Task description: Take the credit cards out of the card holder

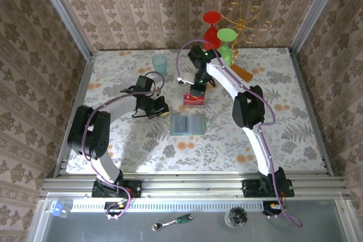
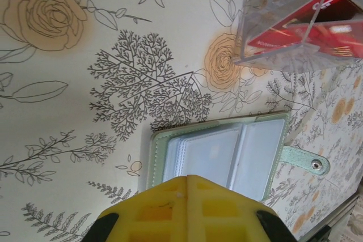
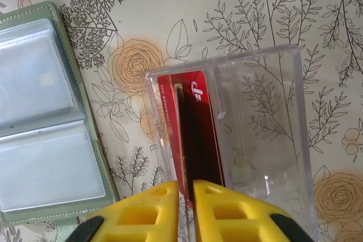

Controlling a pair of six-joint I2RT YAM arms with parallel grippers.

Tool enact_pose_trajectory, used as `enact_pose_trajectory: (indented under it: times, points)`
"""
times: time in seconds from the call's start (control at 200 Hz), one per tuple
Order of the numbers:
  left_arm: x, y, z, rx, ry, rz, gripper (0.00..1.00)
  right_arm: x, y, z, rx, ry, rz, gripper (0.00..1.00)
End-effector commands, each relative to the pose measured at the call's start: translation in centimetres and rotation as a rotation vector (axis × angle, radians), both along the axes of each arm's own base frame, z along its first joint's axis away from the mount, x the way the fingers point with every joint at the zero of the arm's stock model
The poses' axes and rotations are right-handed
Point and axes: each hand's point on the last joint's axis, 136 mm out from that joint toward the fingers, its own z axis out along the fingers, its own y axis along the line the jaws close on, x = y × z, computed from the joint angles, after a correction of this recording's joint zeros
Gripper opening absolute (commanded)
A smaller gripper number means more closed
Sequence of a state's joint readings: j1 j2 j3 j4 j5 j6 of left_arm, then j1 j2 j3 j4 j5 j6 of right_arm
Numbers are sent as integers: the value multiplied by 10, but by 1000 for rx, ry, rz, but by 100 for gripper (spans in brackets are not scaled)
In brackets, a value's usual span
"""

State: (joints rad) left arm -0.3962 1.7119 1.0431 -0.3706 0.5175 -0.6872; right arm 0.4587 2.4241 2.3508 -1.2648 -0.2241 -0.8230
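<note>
The card holder [image 1: 186,124] lies unfolded near the middle of a desk [image 1: 283,128] covered in a pale cloth printed with orange roses and grey branches. Its clear pockets face up.

Far left of the card holder is a wall [image 1: 34,38] papered in brown damask, with a metal post [image 1: 62,12] at its corner. Behind the holder and to its left stands a teal tumbler [image 1: 160,63]. The left gripper [image 2: 187,179] hangs over the holder's left edge, its yellow fingers pressed together with nothing between them.

Just behind the holder stands a clear box [image 3: 261,117] on the cloth, apart from it. A red card [image 3: 195,100] stands on edge inside the box. The right gripper [image 3: 186,184] is over the box, its fingers a narrow slit apart and in line with the card. They do not pinch it.

Behind and to the right of the holder, at the back wall, are a red goblet [image 1: 211,26], a green goblet [image 1: 227,43] and a gold wire stand [image 1: 244,18]. An orange-brown slab [image 1: 243,73] lies in front of them. Far right is more damask wallpaper.
</note>
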Motion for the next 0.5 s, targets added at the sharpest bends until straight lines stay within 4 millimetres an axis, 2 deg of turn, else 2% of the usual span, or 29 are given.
enact_pose_trajectory:
  times: [0.0,0.265,0.495]
  points:
    - [9,-3,8,-17,-6,-9,5,-1,2,5,-1,-1,17,21]
    - [12,-6,10,-32,-5,-23,5,2,5,26,38,-39,-50,21]
    - [9,-6,9,-39,-13,-28,5,11,13,35,118,-67,-275,20]
